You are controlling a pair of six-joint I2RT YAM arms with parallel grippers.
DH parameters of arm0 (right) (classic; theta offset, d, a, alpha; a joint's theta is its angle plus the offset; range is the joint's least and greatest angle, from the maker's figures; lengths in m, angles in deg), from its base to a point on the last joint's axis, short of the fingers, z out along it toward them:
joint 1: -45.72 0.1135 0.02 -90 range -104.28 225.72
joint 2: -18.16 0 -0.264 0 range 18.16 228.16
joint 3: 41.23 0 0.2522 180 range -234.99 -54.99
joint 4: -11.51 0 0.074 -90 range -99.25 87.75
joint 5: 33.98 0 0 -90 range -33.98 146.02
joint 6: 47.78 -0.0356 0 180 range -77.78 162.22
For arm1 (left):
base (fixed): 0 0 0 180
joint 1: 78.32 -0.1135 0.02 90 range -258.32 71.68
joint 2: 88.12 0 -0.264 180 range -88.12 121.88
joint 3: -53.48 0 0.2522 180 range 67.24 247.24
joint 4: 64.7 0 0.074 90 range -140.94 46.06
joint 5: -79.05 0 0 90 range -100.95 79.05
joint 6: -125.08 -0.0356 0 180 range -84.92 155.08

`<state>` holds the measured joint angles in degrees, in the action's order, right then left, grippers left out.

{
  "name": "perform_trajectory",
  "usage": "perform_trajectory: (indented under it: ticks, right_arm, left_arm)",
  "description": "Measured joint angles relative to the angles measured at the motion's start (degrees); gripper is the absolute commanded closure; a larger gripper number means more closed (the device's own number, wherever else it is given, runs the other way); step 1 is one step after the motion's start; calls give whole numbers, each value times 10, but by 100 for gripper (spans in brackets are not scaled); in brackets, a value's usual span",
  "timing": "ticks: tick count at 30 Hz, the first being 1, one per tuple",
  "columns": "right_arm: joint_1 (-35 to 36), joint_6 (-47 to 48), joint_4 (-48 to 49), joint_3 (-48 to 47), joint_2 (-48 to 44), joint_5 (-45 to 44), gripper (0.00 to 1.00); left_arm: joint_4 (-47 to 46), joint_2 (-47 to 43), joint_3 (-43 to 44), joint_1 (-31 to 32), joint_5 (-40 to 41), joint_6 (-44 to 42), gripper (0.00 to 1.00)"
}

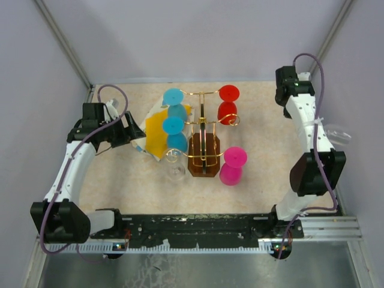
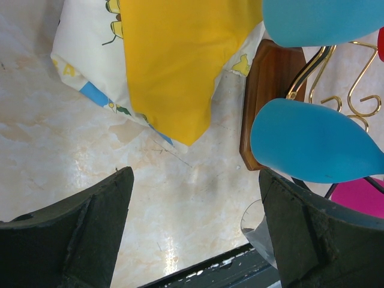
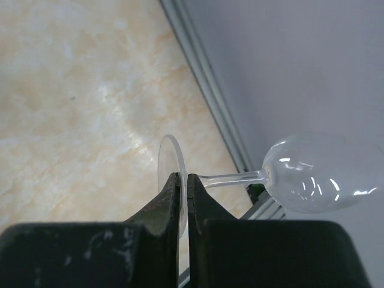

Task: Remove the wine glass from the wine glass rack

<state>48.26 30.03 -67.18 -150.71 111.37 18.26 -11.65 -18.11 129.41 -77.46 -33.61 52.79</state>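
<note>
The wine glass rack is gold wire on a dark wooden base at mid-table. Blue, red and pink glasses hang on it. My right gripper is shut on the foot of a clear wine glass, holding it sideways at the table's right edge, well away from the rack; it also shows in the top view. My left gripper is open and empty over bare table, left of the rack's base and a blue glass.
A yellow-and-white cloth lies left of the rack. Another clear glass hangs at the rack's near-left corner, just beside my left gripper's right finger. The metal rail and the grey wall are close to the held glass.
</note>
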Motion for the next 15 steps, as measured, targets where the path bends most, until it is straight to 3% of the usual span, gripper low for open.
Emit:
perform_trajectory:
  ticks: [10, 15]
  right_arm:
    - [30, 35, 37, -20, 139, -201, 100]
    - [48, 36, 46, -20, 195, -260, 100]
  left_arm:
    - [-8, 0, -1, 0, -12, 0, 9]
    - [-11, 0, -1, 0, -19, 0, 9]
